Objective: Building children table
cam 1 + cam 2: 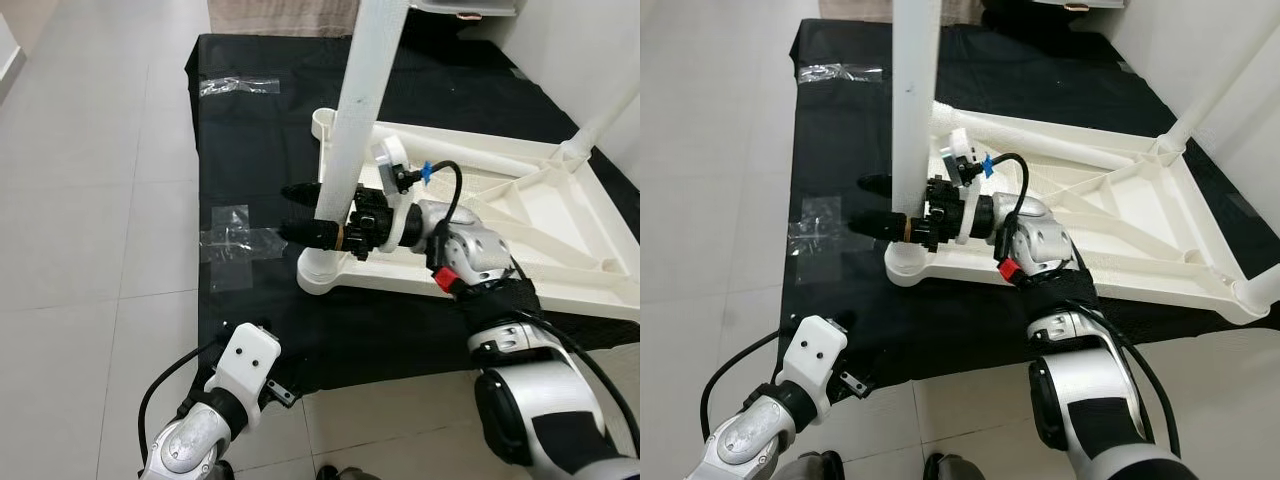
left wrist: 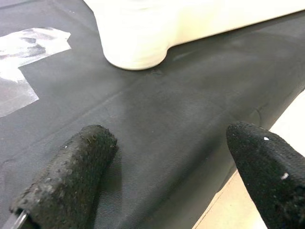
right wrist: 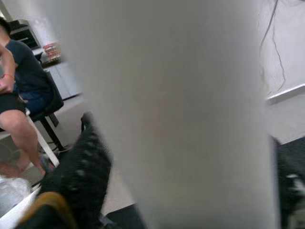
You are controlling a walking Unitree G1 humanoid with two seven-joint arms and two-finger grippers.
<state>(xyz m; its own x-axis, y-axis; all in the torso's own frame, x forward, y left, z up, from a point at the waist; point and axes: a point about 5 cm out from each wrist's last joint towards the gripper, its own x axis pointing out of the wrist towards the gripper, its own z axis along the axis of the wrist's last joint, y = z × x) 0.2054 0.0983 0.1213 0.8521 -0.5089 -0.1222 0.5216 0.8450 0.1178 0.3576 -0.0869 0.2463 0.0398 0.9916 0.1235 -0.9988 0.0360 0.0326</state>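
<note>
A white children's table [image 1: 560,235] lies upside down on a black mat [image 1: 250,150]. One white leg [image 1: 355,110] stands upright in the near left corner socket [image 1: 318,276]. My right gripper [image 1: 286,212] reaches in from the right, one black finger on each side of the leg just above the socket. In the right wrist view the leg [image 3: 167,114] sits tight between the fingers [image 3: 86,167], so the gripper is shut on it. My left gripper [image 2: 171,171] hovers open low over the mat's near edge, facing the corner socket [image 2: 136,43], holding nothing.
A second leg [image 1: 605,125] rises at the table's far right corner, and an open socket [image 1: 325,122] sits at the far left corner. Clear strips of tape [image 1: 235,242] lie on the mat left of the table. Tiled floor [image 1: 90,200] surrounds the mat. A person [image 3: 19,81] sits beyond.
</note>
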